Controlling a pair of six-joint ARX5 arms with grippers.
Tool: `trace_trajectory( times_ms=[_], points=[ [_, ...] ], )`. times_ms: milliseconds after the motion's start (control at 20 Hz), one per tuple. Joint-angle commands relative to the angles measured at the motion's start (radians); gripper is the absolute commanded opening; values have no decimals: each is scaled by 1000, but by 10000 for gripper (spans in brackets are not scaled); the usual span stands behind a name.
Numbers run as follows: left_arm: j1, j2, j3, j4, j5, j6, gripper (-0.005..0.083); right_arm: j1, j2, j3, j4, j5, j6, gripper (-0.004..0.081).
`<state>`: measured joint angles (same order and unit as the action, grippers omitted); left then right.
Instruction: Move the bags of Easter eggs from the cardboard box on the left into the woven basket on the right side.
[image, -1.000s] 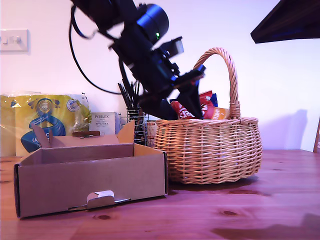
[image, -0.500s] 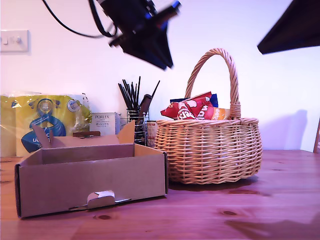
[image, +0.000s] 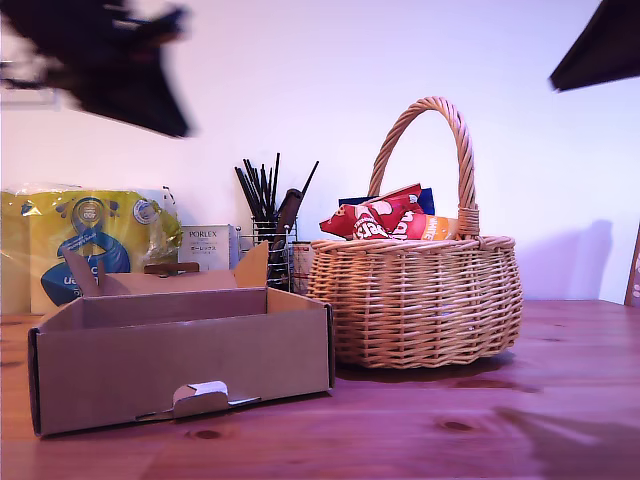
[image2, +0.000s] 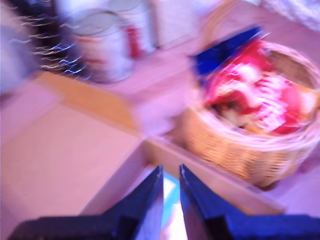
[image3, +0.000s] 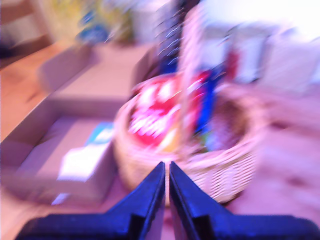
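The woven basket (image: 420, 300) stands at the exterior view's right and holds bags of Easter eggs: a red one (image: 372, 222) on top and a blue one (image: 425, 200) behind. The cardboard box (image: 180, 370) lies open at that view's left. In the second wrist view a flat white and light-blue sheet lies on the box floor. My first gripper (image2: 171, 167) hovers over the box with its jaws shut to a narrow slit, holding nothing; it is a dark blur (image: 165, 115) high at the exterior view's left. My second gripper (image3: 166, 164) is shut and empty, facing the basket (image3: 225, 175).
Behind the box stand a yellow plastic pack (image: 90, 240), a white Porlex box (image: 208, 245) and a wire holder of black utensils (image: 268, 215). Two tins (image2: 100, 45) show in the first wrist view. The wooden table (image: 450, 420) runs under everything.
My first gripper left the basket, rose and swung across to the exterior view's left above the box. The red bag stayed in the basket. The second arm drew back toward the upper right.
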<state>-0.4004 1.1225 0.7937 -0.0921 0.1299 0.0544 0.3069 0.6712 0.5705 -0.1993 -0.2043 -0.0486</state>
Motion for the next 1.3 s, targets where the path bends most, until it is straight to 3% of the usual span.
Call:
trace_trajectory(
  times_ms=[0, 250, 550, 1250],
  points=[
    [14, -83, -74, 37, -16, -2, 71, -5, -46, 13, 21, 31, 26, -12],
    [44, -400, -246, 29, -45, -2, 71, -4, -171, 13, -59, 32, 24, -12],
    [40, -626, -251, -132, -45, -3, 72, -4, -283, 13, -84, 31, 26, -12],
    [40, -644, -251, -314, -44, -2, 72, -4, -281, 13, -324, 31, 25, -12]
  ],
)
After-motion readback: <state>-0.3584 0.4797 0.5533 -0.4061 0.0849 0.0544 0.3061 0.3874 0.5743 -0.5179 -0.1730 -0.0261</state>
